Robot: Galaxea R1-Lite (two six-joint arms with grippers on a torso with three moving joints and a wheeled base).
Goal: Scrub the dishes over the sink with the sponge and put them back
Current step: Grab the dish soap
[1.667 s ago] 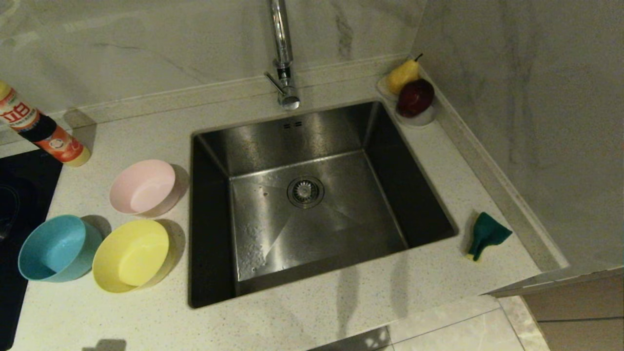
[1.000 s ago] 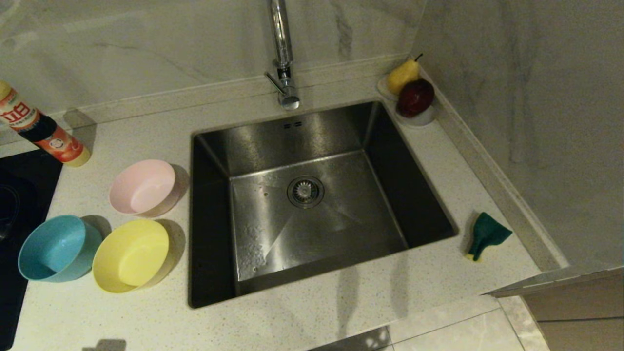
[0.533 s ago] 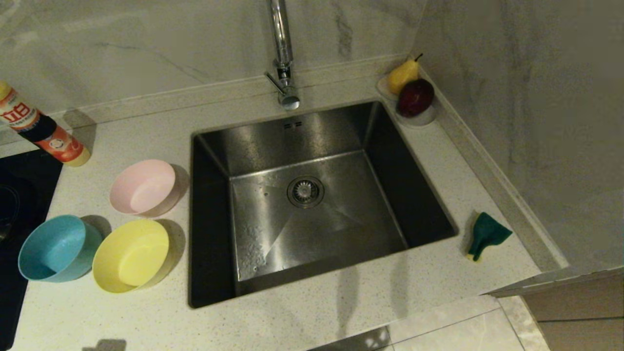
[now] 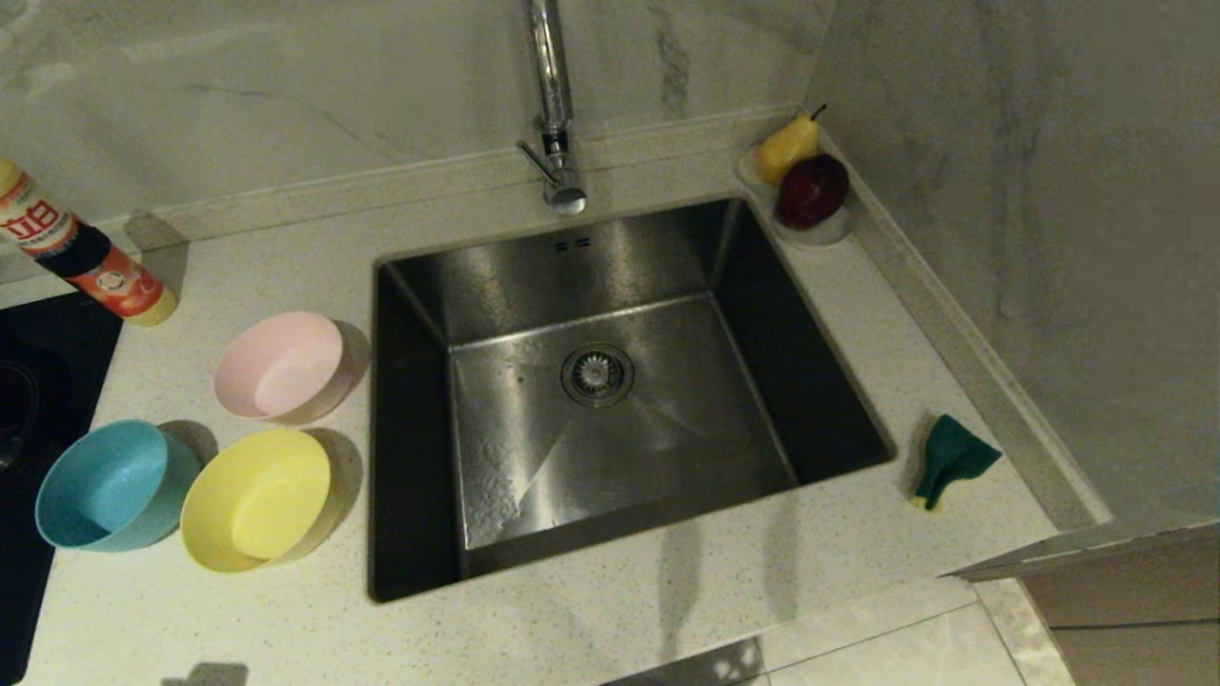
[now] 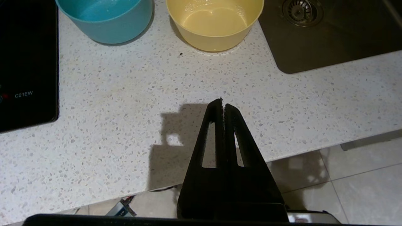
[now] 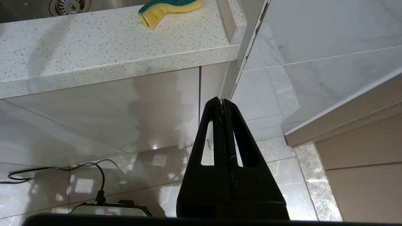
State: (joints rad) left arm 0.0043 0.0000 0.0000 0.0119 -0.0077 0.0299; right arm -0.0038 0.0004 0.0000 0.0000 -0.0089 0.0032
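Note:
Three bowls stand on the counter left of the sink [image 4: 610, 267]: pink [image 4: 278, 366], blue [image 4: 112, 486] and yellow [image 4: 255, 500]. The sponge [image 4: 948, 459], green side up and crumpled, lies on the counter right of the sink. Neither arm shows in the head view. My left gripper [image 5: 222, 102] is shut and empty, hanging over the counter's front edge, short of the yellow bowl [image 5: 215, 22] and blue bowl [image 5: 106, 18]. My right gripper [image 6: 221, 101] is shut and empty, low in front of the cabinet, below the sponge [image 6: 169, 8].
A chrome tap [image 4: 553, 114] rises behind the sink. A white dish with a pear [image 4: 787, 148] and a dark red fruit [image 4: 811, 191] sits at the back right corner. A detergent bottle [image 4: 76, 252] lies at back left. A black hob [image 4: 29, 419] borders the bowls. A wall closes the right side.

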